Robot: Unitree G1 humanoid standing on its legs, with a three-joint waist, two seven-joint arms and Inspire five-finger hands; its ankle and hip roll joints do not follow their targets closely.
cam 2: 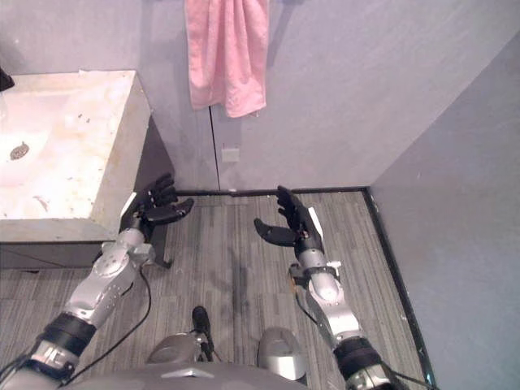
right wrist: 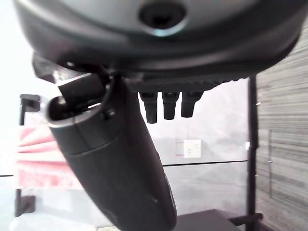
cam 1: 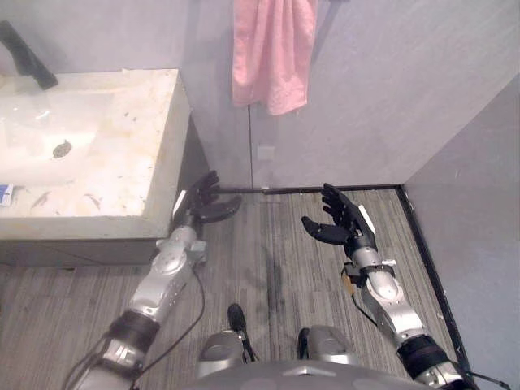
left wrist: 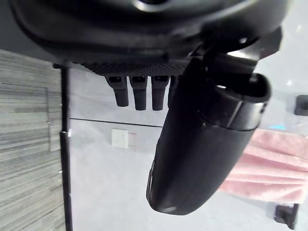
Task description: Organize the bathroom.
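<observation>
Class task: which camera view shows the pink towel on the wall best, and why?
The right eye view shows the pink towel best: it hangs wholly clear on the grey wall, its lower edge visible. The left eye view shows it likewise, nearer the top edge. Both wrist views catch just part of it past each robot hand's thumb.

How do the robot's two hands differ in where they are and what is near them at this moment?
The left hand is raised beside the front corner of the white stone sink counter; the right hand is out over the grey striped floor, away from the counter. The left hand sits to the left of the pink towel hanging on the wall; the right hand is about as far to the right of it. Both are open, fingers relaxed, holding nothing.
</observation>
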